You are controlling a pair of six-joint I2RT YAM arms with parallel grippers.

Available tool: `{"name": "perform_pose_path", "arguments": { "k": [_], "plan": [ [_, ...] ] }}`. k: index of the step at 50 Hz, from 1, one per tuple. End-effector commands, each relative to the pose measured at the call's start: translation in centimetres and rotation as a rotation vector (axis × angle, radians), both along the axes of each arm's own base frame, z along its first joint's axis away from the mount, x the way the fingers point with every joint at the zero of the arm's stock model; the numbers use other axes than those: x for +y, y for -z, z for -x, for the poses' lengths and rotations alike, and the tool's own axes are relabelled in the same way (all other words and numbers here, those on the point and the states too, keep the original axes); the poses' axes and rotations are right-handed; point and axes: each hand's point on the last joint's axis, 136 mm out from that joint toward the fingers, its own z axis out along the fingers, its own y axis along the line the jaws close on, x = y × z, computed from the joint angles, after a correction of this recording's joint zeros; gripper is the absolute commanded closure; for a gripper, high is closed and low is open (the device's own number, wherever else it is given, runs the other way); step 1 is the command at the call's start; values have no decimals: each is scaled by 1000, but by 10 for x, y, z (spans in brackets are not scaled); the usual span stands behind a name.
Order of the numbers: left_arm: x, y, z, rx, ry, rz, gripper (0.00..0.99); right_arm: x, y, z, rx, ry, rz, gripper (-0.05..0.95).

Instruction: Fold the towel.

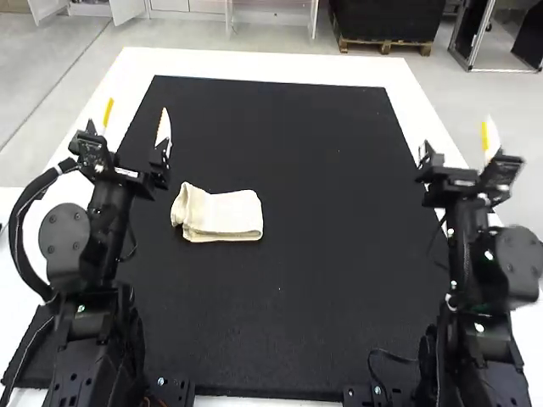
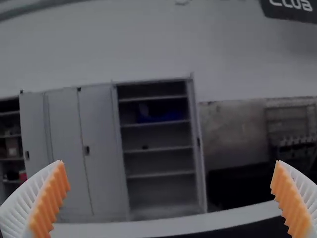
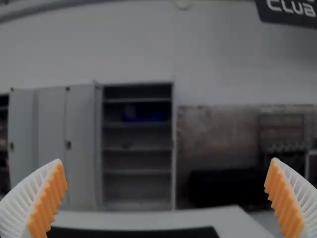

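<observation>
I had both pairs of fingers spread wide. My left gripper (image 1: 136, 110) stood above the left side of the table (image 1: 254, 64), its two fingers well apart, and in its wrist view the ribbed orange pads (image 2: 52, 201) faced each other across an open gap. My right gripper (image 1: 456, 140) stood over the other side, its fingers held just as far open.

The cream towel (image 1: 225, 214) lay on the black mat (image 1: 305, 288), between my two grippers but much nearer the left one. It sat to the right of those left fingers and closer to my arms' bases than their tips, apart from them. From my right fingers it was well apart, off to their left across the mat. It lay folded into a small, layered bundle, its left end lumpy and bunched, its right end flatter and squarer.
</observation>
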Motion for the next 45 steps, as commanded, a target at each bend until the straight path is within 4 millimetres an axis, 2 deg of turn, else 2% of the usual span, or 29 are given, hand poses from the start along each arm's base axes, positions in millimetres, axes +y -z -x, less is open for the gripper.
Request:
{"name": "perform_pose_path", "arguments": {
  "k": [1,9,19,25,33,45],
  "plan": [
    [16,6,-2,21,-82,43,46,-22,18,-4,76,141,18,-21],
    [25,38,-15,160,-133,45,59,-20,64,-17,268,115,4,-21],
    [28,87,-27,364,-157,9,52,-20,118,-20,489,112,0,-21],
    [25,116,-29,481,-132,19,28,-18,118,-20,490,102,2,-21],
    [25,117,-29,487,-132,20,28,-2,123,-21,508,7,20,-21],
    [25,117,-29,487,-134,19,30,-1,126,-21,521,2,21,-21]
  ]
}}
